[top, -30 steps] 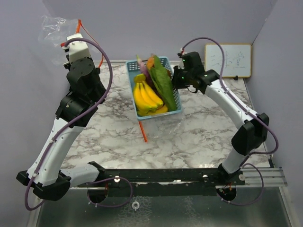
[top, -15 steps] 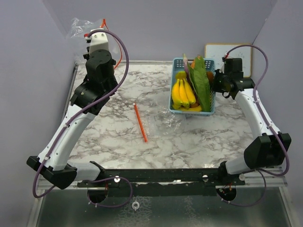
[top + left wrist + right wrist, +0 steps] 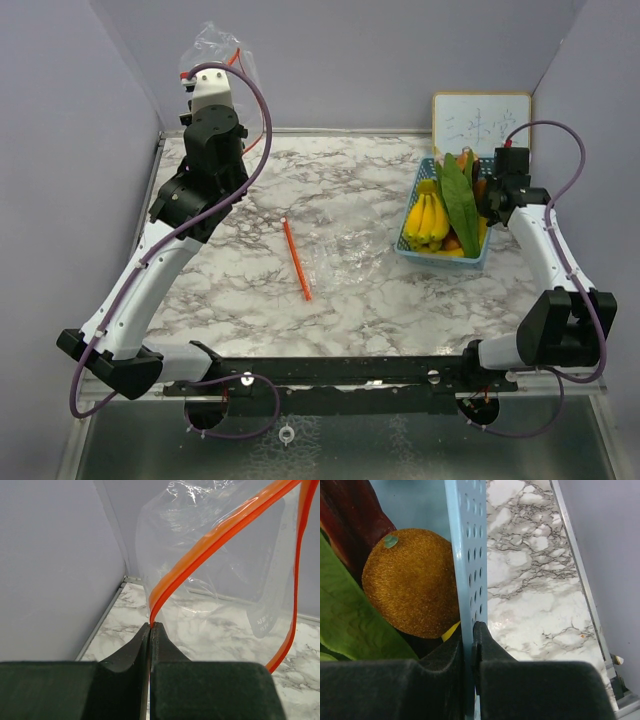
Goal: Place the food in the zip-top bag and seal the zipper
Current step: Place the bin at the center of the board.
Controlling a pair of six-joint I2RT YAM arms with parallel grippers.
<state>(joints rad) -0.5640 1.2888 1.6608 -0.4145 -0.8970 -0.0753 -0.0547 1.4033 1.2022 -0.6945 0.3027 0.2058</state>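
Our left fingers (image 3: 125, 655) are pinched tight on the orange zipper strip (image 3: 220, 531) of the zip-top bag (image 3: 210, 575). They hoist it at eleven o'clock, we judge, so its mouth hangs open. Our right fingers (image 3: 487, 647) clamp the wall of the light-blue basket (image 3: 465, 555) at three o'clock (a handle, in effect). The food lies inside it, bananas (image 3: 425, 218) and green vegetable (image 3: 460, 200), none bagged yet.

The left arm (image 3: 150, 270) rises steeply above the far left corner of the worktop (image 3: 400, 310). The left pincer (image 3: 151, 628) is held high, jaws pressed tight on the orange zipper strip (image 3: 210, 537) of the zip-top bag (image 3: 200, 585). The right arm (image 3: 545, 235) stretches along the right edge, bent at the elbow, with the right pincer (image 3: 471, 630) clamped on the wall of the basket (image 3: 465, 555).
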